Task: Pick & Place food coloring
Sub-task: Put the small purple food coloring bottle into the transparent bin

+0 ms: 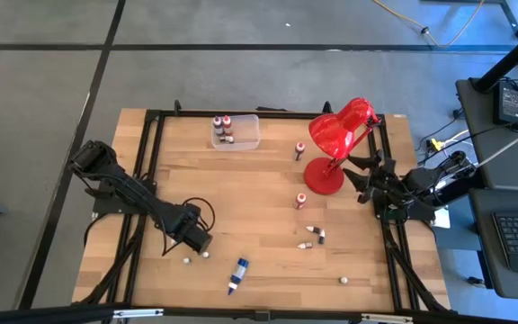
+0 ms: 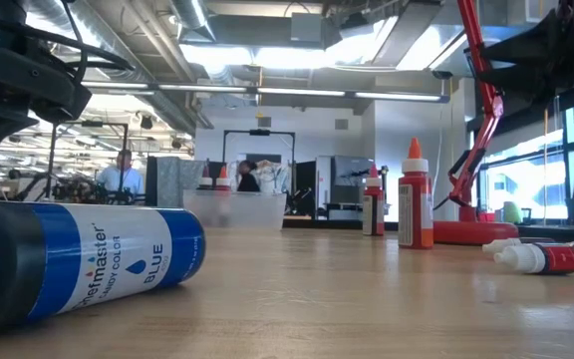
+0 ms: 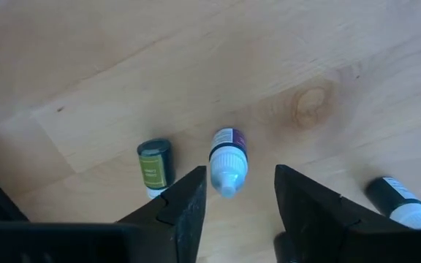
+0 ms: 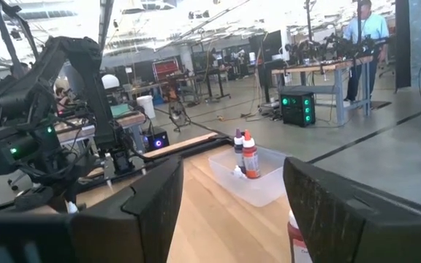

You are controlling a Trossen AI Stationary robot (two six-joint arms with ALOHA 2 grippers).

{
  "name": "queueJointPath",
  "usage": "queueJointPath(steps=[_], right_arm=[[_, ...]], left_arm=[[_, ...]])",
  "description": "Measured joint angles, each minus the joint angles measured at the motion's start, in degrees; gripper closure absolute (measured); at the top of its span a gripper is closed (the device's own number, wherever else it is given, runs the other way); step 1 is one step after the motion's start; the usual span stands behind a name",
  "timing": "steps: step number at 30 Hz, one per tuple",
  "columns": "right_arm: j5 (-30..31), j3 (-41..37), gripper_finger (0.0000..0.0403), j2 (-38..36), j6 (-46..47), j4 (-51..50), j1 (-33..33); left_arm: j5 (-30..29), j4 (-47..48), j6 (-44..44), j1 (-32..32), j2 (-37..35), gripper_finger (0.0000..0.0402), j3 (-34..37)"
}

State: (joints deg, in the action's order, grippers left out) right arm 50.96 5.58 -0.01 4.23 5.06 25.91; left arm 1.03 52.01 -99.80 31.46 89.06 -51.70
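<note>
Right now we have the left gripper low over the near-left part of the table, fingers apart with a small purple bottle standing between the tips, white cap toward the camera. No contact that we can see, so we call this the grasp step, closing in but not yet clamped. A green-labelled bottle lies just beside one finger, another dark bottle off to the other side. The next move calls for the jaws to close squarely on the purple bottle's body without nudging the green one, then lift and carry to the clear box at the far edge, which already holds a few bottles.

The right gripper waits at the right edge of the table near the red lamp, fingers wide apart, nothing held.

More food coloring is scattered: the long blue bottle near the front edge, several small ones mid-table, two upright by the lamp.
</note>
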Motion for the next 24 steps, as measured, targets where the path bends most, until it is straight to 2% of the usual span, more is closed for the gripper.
queueJointPath(steps=[15, 24], right_arm=[[0.0, 0.0, 0.0166, 0.0, 1.4, -1.2, 0.0], [0.0, 0.0, 0.0166, 0.0, 1.3, -1.2, 0.0]], left_arm=[[-0.1, 0.0, 0.0, 0.0, 0.0, 0.0317, 0.8], [-3.6, -1.3, 2.2, -0.8, 0.0, 0.0344, -0.4]])
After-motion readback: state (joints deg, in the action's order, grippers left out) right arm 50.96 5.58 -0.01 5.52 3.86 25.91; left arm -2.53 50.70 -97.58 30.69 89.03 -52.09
